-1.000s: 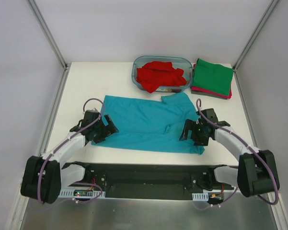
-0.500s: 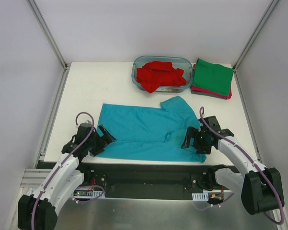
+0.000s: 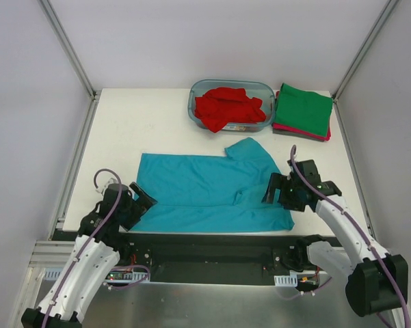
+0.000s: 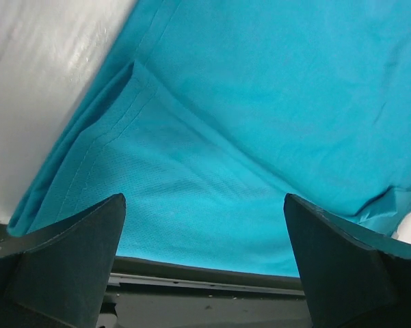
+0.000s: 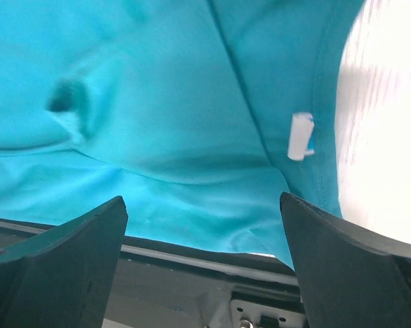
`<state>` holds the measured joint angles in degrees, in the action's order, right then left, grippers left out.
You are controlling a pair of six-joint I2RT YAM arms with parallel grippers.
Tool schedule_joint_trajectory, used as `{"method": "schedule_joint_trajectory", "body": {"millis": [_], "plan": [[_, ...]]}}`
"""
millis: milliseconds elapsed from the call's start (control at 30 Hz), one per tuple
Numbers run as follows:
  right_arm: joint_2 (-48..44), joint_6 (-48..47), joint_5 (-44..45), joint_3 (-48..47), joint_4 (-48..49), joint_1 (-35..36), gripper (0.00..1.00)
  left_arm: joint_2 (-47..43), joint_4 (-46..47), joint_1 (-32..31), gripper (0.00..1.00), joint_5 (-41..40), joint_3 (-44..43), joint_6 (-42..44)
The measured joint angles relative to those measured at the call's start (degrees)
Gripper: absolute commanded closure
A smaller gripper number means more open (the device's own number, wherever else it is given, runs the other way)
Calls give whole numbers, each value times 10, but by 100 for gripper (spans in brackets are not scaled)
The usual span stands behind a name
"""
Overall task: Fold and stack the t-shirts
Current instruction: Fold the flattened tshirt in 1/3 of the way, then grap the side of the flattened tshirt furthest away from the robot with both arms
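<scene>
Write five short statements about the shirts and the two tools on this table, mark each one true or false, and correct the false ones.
1. The green shirt lies folded on the magenta shirt. True.
2. The red shirt is folded on top of that stack. False: it lies crumpled in the tub.
3. The teal shirt lies spread out at the near edge of the table. True.
4. The left tool is shut on the teal shirt. False: its jaws stand wide apart over the cloth.
5. The right tool is open over the teal shirt. True.
</scene>
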<state>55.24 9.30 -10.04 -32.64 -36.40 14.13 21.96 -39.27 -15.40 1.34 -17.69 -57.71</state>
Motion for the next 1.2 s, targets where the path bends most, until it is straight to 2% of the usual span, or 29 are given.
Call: {"method": "schedule_joint_trajectory", "body": {"millis": [167, 300, 567, 700, 833, 1000, 1200], "plan": [[-27, -15, 4, -74, 22, 0, 4, 71, -8, 0, 1, -57, -114, 19], [3, -30, 4, -113, 97, 0, 4, 204, 27, 0, 1, -94, -222, 60], [236, -90, 8, -225, 247, 0, 4, 546, 85, 50, 1, -97, -414, 141], [342, -105, 2, -272, 310, 0, 4, 667, 90, 74, 10, -91, -490, 173], [425, -107, -4, -307, 362, -1, 4, 737, 96, 107, 10, -75, -535, 184], [487, -118, -13, -325, 410, -1, 4, 792, 96, 132, 18, -74, -564, 192], [528, -125, -42, -344, 433, -3, 1, 847, 100, 132, 28, -69, -568, 194]]}}
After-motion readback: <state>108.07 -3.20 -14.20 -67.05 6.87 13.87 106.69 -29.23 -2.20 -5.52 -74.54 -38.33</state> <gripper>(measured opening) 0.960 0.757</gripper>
